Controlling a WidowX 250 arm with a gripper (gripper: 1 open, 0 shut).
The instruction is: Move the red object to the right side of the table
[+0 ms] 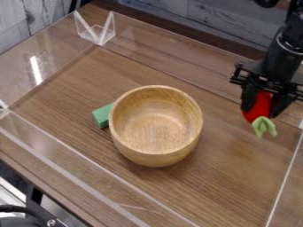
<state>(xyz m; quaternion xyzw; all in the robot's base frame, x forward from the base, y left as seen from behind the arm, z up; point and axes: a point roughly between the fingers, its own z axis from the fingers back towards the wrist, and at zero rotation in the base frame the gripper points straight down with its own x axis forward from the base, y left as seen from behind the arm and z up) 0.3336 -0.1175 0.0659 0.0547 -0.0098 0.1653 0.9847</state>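
Note:
The red object (251, 110), a small strawberry-like toy with a green leafy end (261, 127), is held just above the brown wood-grain table (83, 89) near its right wall. My black gripper (265, 99) points straight down right over it. Its jaws straddle the toy's upper part and look closed on it, so I read the gripper as holding the toy. The arm hides the top of the toy.
A large wooden bowl (157, 124) stands mid-table with a flat green wedge block (104, 114) against its left side. Low clear acrylic walls (282, 191) enclose the tabletop. A small clear folded stand (95, 28) sits at the back left.

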